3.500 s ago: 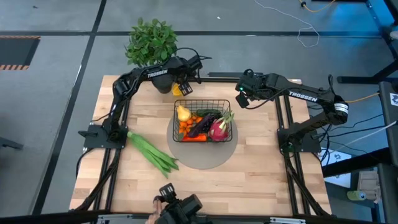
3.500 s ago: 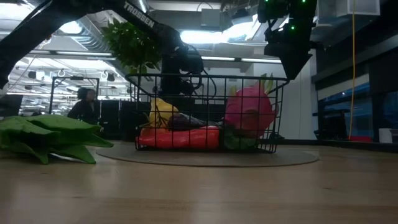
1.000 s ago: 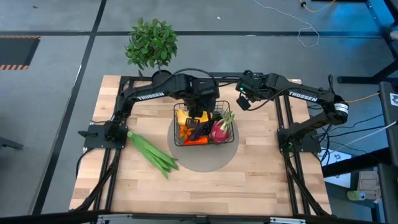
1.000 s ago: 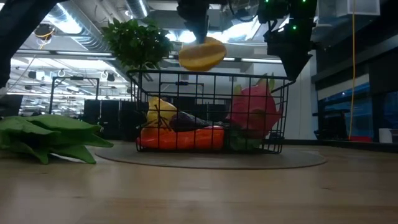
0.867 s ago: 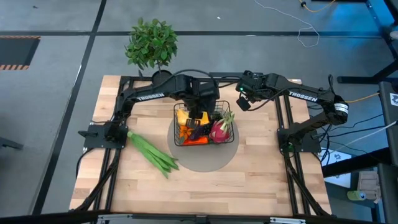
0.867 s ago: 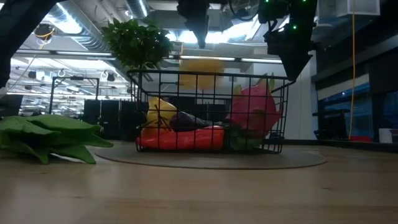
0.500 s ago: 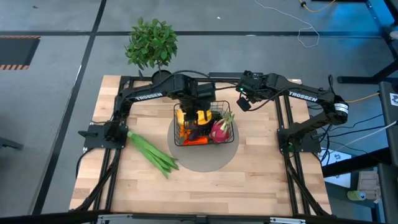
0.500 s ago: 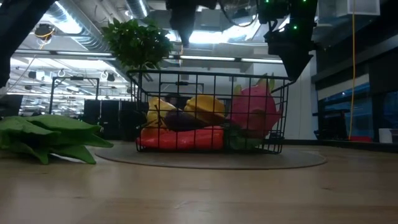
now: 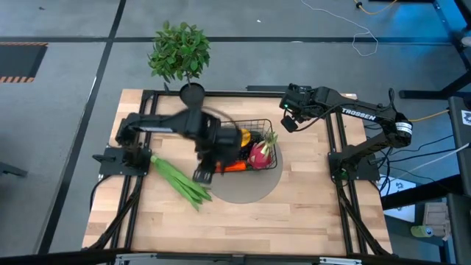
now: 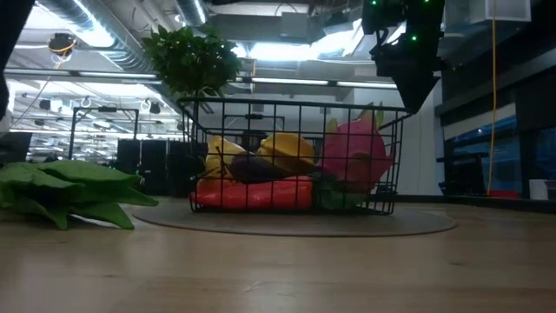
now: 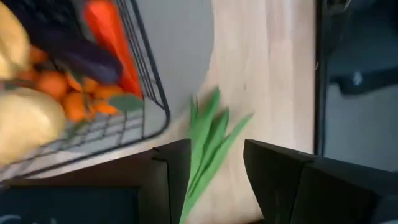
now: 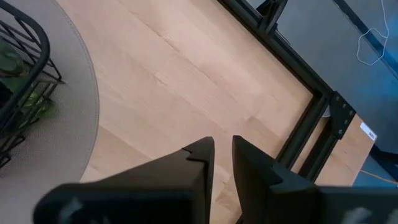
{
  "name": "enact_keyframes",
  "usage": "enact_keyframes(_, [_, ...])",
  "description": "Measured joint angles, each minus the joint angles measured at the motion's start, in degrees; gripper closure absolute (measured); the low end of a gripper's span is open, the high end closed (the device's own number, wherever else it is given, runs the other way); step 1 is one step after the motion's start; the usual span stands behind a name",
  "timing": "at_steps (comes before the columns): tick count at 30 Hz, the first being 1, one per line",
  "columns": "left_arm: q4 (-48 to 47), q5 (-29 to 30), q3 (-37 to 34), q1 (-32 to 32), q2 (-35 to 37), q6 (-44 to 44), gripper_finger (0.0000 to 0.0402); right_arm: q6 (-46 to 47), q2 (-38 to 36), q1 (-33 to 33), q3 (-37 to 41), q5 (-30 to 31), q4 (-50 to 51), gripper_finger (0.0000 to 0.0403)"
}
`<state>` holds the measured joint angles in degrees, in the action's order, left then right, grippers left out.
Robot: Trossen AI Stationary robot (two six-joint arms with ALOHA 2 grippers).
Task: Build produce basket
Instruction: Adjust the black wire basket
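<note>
Most of the produce already sits in the basket [image 9: 254, 125], which stands on a round grey mat [image 9: 243, 188] at the centre of the overhead frame. Through the wire sides in the table-level view show a pink dragon fruit [image 10: 352, 156] at the right, a yellow pepper [image 10: 285, 149] in the middle, a yellow pear [image 10: 219, 156] to the left, a dark eggplant [image 10: 252, 168] across them and a red-orange carrot [image 10: 252, 193] lying along the bottom. Oranges [image 11: 81, 102] fill a corner in the left wrist picture.

One item lies outside: the bunch of long green stalks [image 9: 180, 182], flat on the wooden table [image 9: 294, 213] at lower left of the overhead frame, just off the mat's edge. They are probably last because their length needs them laid over the rest.

The left gripper [image 9: 206, 171] is blurred in the overhead view, at the basket's lower-left side and near the stalks' tips. Its wrist picture shows the two fingers spread apart with nothing between them, the green tips in the gap farther off, which suits a reach for the stalks.

The right gripper [image 9: 288, 118] waits above the basket's upper-right corner, fingers nearly together and empty, clear of the left arm's path.
</note>
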<state>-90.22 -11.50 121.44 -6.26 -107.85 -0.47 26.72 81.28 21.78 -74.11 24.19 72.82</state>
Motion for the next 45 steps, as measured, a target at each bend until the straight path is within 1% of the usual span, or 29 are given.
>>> enact_keyframes(5, [0.31,0.01,-9.84,-4.15,1.39,2.91,0.0266,0.14,0.00,-0.01,0.00,-0.42,-0.02,0.0352])
enact_keyframes(8, [3.80,-0.05,-14.81,-5.33,1.33,4.14,0.0266,0.19,0.00,-0.01,0.00,-2.61,-0.02,0.0352])
enact_keyframes(12, [13.42,0.05,-21.99,-5.44,1.30,4.10,0.0266,0.20,0.00,-0.02,0.00,-4.90,-0.03,0.0352])
enact_keyframes(18, [18.47,0.29,-30.32,-4.78,1.30,3.38,0.0266,-2.84,0.00,0.11,0.00,-5.11,-0.04,0.0352])
enact_keyframes(20, [20.12,0.41,-32.06,-4.37,1.28,2.10,0.0266,-2.58,0.00,0.11,0.00,-6.59,-0.08,0.0352])
enact_keyframes(23, [21.02,2.12,-33.01,-4.17,1.28,1.01,0.0266,-0.64,0.00,0.09,0.00,-7.94,-0.18,0.0352])
enact_keyframes(27, [21.58,8.20,-33.17,-4.23,1.28,1.01,0.0266,0.81,-0.02,-0.26,0.00,-7.96,-0.24,0.0352])
enact_keyframes(32, [23.23,10.84,-33.17,-3.29,1.28,0.63,0.0266,1.55,-0.02,-0.68,0.00,-8.02,-0.24,0.0352])
enact_keyframes(36, [23.24,9.49,-33.17,-3.15,1.28,-2.44,0.0266,1.49,-0.02,-0.66,0.00,-8.99,-0.24,0.0352])
enact_keyframes(39, [22.63,6.35,-32.57,-3.79,1.46,-4.08,0.0266,1.43,-0.02,-0.66,0.00,-9.01,-0.24,0.0352])
enact_keyframes(42, [22.11,3.28,-30.39,-5.16,1.92,-5.09,0.0266,1.35,-0.04,-0.66,0.00,-8.97,-0.22,0.0352])
enact_keyframes(45, [15.45,3.34,-26.77,-6.76,1.83,-6.31,0.0266,1.32,-0.04,-0.66,0.00,-8.90,-0.17,0.0352])
